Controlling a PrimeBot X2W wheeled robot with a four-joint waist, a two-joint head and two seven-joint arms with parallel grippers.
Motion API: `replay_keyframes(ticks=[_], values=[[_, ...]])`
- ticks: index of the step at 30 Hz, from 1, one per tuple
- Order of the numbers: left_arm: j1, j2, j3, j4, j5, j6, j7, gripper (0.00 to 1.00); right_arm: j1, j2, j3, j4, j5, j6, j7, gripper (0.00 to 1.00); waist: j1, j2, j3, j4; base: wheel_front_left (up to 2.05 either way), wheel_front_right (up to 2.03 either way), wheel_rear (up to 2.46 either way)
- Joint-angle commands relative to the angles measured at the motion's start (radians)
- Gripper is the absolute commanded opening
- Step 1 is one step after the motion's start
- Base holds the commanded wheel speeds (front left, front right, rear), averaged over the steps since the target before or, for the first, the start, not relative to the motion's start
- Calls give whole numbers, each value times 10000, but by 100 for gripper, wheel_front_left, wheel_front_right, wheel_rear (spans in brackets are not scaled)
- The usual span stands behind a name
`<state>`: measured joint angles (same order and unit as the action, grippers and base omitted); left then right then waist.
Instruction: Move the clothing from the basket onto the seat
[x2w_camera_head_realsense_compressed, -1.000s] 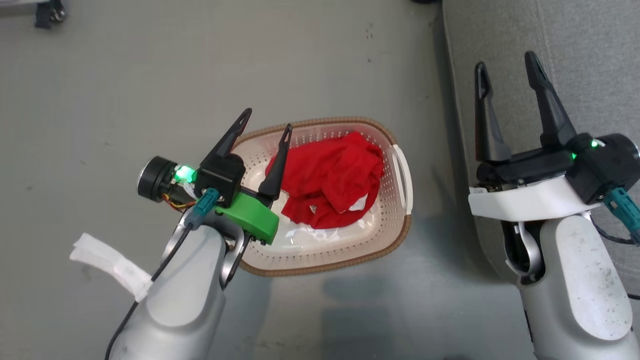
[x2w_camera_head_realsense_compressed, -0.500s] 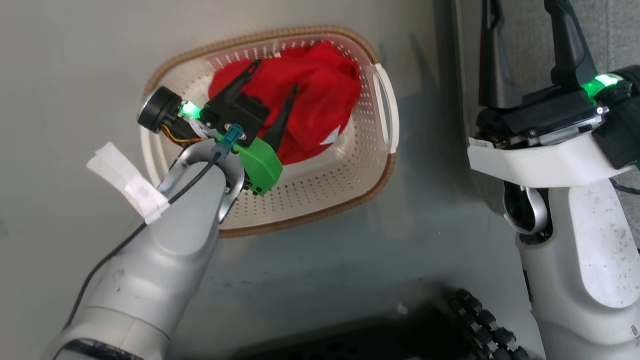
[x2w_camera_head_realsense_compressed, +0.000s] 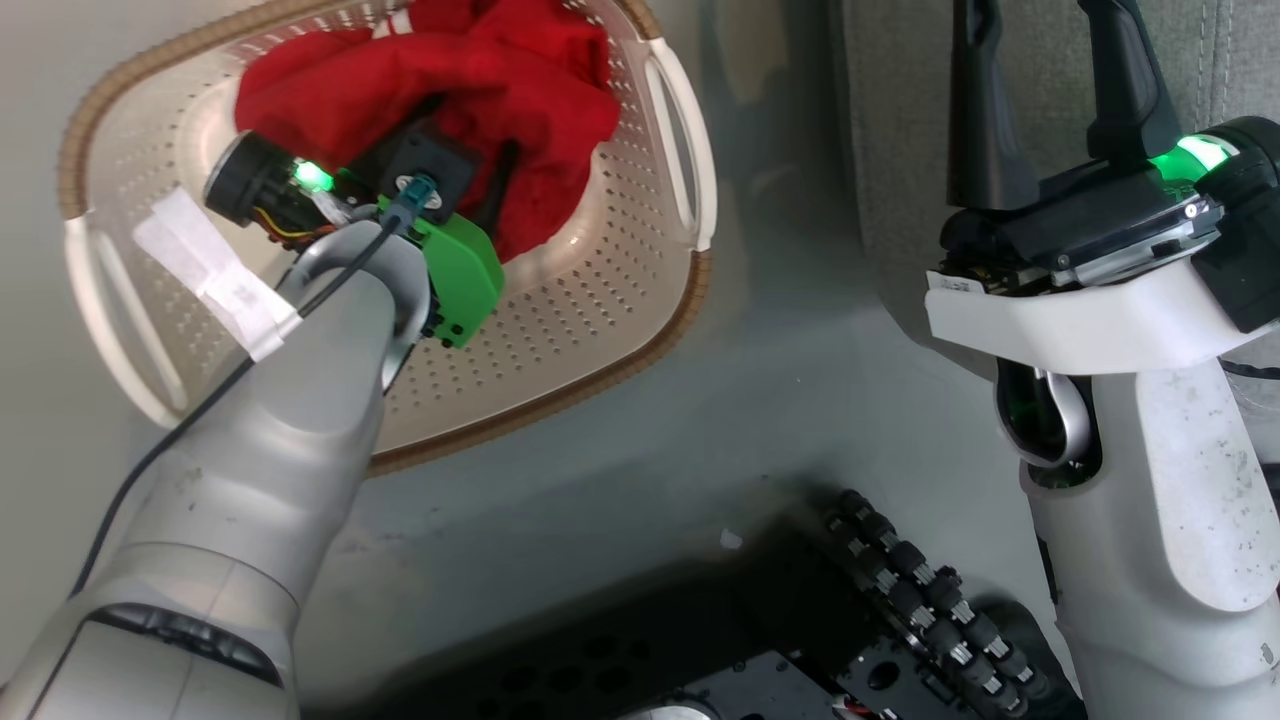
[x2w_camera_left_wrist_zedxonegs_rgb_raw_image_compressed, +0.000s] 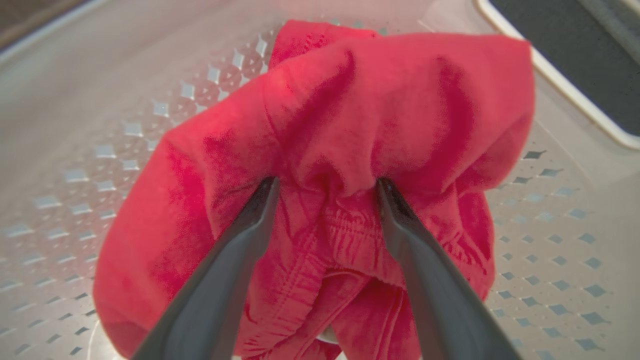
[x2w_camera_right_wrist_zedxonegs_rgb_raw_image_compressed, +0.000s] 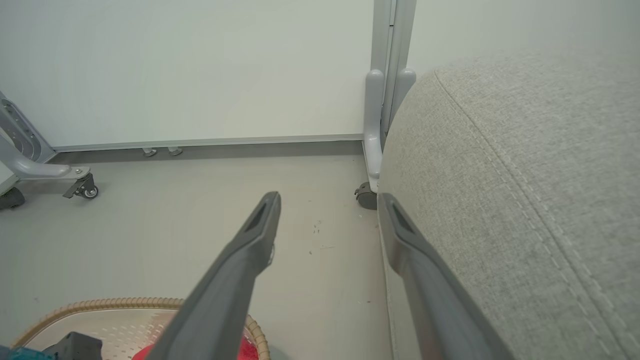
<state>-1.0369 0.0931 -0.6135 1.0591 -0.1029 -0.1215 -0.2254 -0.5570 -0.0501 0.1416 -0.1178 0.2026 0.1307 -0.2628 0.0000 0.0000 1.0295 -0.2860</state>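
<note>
The cream basket (x2w_camera_head_realsense_compressed: 620, 290) stands on the floor at the upper left of the head view, with the bright red clothing (x2w_camera_head_realsense_compressed: 530, 90) bunched inside it. My left gripper (x2w_camera_head_realsense_compressed: 470, 150) reaches down into the basket. Its open fingers are pressed into the clothing (x2w_camera_left_wrist_zedxonegs_rgb_raw_image_compressed: 350, 100), one on each side of a raised fold, at my left gripper (x2w_camera_left_wrist_zedxonegs_rgb_raw_image_compressed: 325, 182) in the left wrist view. The perforated basket wall (x2w_camera_left_wrist_zedxonegs_rgb_raw_image_compressed: 100, 150) rises behind. My right gripper (x2w_camera_head_realsense_compressed: 1045, 60) hangs open and empty over the edge of the grey seat (x2w_camera_head_realsense_compressed: 890, 150). In the right wrist view, the right gripper (x2w_camera_right_wrist_zedxonegs_rgb_raw_image_compressed: 330, 200) points along the seat (x2w_camera_right_wrist_zedxonegs_rgb_raw_image_compressed: 525, 175), with the basket rim (x2w_camera_right_wrist_zedxonegs_rgb_raw_image_compressed: 125, 302) below.
My own base, with a black roller wheel (x2w_camera_head_realsense_compressed: 900, 590), shows at the bottom of the head view. A strip of white tape (x2w_camera_head_realsense_compressed: 210, 270) hangs off the left arm's cable. Beyond the seat stand a white wall, a castered post (x2w_camera_right_wrist_zedxonegs_rgb_raw_image_compressed: 370, 195) and a grey castered leg (x2w_camera_right_wrist_zedxonegs_rgb_raw_image_compressed: 82, 187).
The head camera has dipped, so the whole picture shifted. My left gripper went from above the basket's left end down into the red clothing, still open. The right gripper stays open by the seat.
</note>
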Motion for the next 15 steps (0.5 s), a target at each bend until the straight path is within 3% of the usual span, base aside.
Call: replay_keyframes(ticks=[1, 15], values=[[-308, 190, 24, 207, 71, 129, 79, 100, -53, -6, 40, -51, 107, 1, -30, 100, 0, 0, 439, -456, 0, 0, 0], [-1135, 435, -12, 1873, -180, 169, 903, 100, 104, -7, 272, 30, 415, 1, -30, 100, 0, 0, 655, -832, 0, 0, 0]])
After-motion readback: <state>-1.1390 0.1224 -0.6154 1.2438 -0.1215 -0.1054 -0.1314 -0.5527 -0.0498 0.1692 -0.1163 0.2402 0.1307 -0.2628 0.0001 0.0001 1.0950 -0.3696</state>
